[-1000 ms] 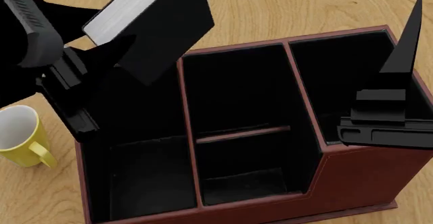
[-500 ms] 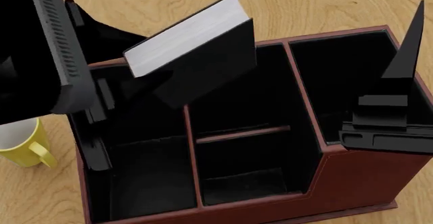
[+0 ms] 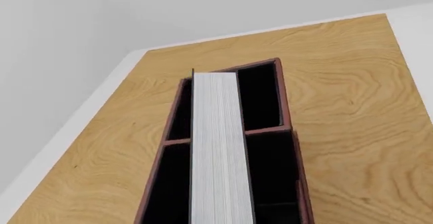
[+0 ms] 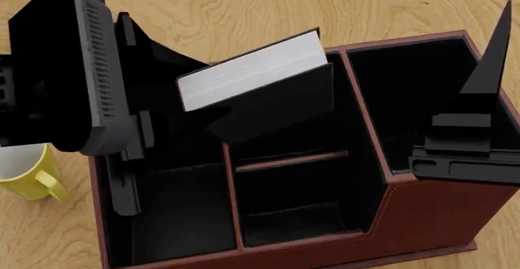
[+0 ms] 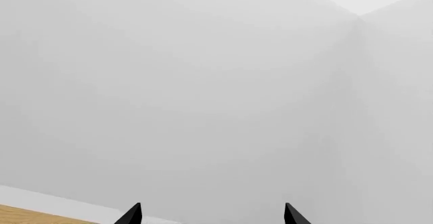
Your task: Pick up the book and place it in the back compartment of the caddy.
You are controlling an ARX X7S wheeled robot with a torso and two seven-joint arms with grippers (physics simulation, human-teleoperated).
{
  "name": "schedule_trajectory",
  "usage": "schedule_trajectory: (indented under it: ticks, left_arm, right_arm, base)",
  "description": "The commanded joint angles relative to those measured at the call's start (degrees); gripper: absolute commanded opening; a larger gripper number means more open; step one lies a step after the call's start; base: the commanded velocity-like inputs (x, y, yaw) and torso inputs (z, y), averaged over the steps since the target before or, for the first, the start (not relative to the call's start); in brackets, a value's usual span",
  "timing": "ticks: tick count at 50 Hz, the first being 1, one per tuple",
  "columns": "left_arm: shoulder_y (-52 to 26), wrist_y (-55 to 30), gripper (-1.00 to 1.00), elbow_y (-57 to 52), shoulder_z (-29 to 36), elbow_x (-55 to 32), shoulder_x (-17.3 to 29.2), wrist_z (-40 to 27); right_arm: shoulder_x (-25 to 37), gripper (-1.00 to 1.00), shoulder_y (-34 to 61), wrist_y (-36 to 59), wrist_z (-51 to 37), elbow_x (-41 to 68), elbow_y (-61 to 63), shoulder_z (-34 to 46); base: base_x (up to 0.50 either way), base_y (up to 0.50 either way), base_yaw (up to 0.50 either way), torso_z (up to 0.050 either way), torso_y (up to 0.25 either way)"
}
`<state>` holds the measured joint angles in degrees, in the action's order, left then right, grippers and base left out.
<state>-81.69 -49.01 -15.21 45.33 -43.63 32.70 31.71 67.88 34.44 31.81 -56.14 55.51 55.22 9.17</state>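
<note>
Book held tilted above the caddy's middle column.

We hold the book in our left gripper, jaws clamped on it, white page edges up, tilted over the far part of the caddy; it hangs above the back compartment without resting inside. Our right gripper is spread wide and empty, raised over the caddy's right column. A yellow mug stands beside the caddy's left wall on the wooden table.

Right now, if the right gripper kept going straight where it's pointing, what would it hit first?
Nothing close: the right gripper points up and away from the caddy, and its wrist view shows only a bare pale wall ahead. Distance is unclear.
</note>
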Motion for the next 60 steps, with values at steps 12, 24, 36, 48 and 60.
schedule_trajectory:
  ticks: [12,24,36,48,60]
  left_arm:
    - [-0.7,5.7,-1.0,4.3,1.8,2.1,-1.7,5.5]
    - [-0.6,5.5,-1.0,5.4,2.6,2.0,-2.7,5.9]
    - [0.3,6.2,-1.0,6.4,3.9,2.7,-3.3,6.5]
    - [1.3,6.3,-1.0,5.7,4.4,2.4,-3.4,6.2]
    - [1.8,7.2,-1.0,6.3,5.3,3.1,-4.2,6.4]
  right_arm:
    - [0.6,1.0,-0.1,0.0,-0.5,0.4,-0.2,0.0]
    - [0.7,1.0,-1.8,-1.3,-0.1,-0.7,-0.7,-0.2]
    - [0.6,1.0,-2.2,-1.6,-0.1,-1.2,-0.9,-0.1]
    - [0.8,1.0,-3.3,-2.3,-0.3,-1.5,-0.7,-0.4]
    - [0.9,1.0,-4.1,-2.9,-0.1,-2.0,-1.0,-0.5]
  base:
    - [0.0,0.0,0.0,0.0,0.002]
    - [0.0,0.0,0.0,0.001,0.001]
    - [0.0,0.0,0.0,0.0,0.002]
    - [0.0,0.0,0.0,0.0,0.001]
    - [0.0,0.0,0.0,0.001,0.002]
